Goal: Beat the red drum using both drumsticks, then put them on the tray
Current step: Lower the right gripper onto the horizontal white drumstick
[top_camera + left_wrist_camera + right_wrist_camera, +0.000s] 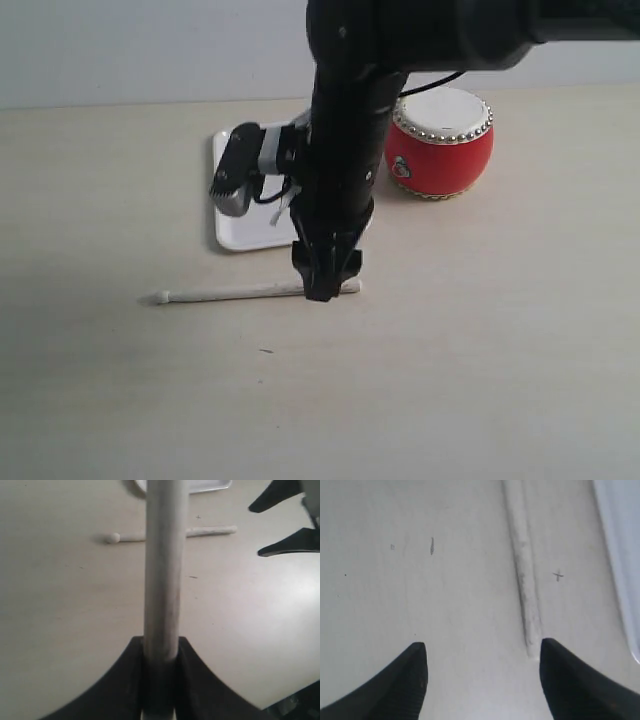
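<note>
Pale tabletop (450,380): left pincer (160,647) clamps 1 drumstick (162,580); right pincer (482,646) gapes over 2nd drumstick (240,292) near tray (232,236), poised for pickup.

A pale beige bench (480,380) with a matt, faintly grained top fills most of the exterior view. Along its far edge stands a plain light grey-blue wall (150,50). A small dark fleck (265,351) lies on the bench's near half, well apart from every edge. The right wrist view shows a tiny cross-shaped mark (558,575) and a short dark streak (431,545) on the surface.
</note>
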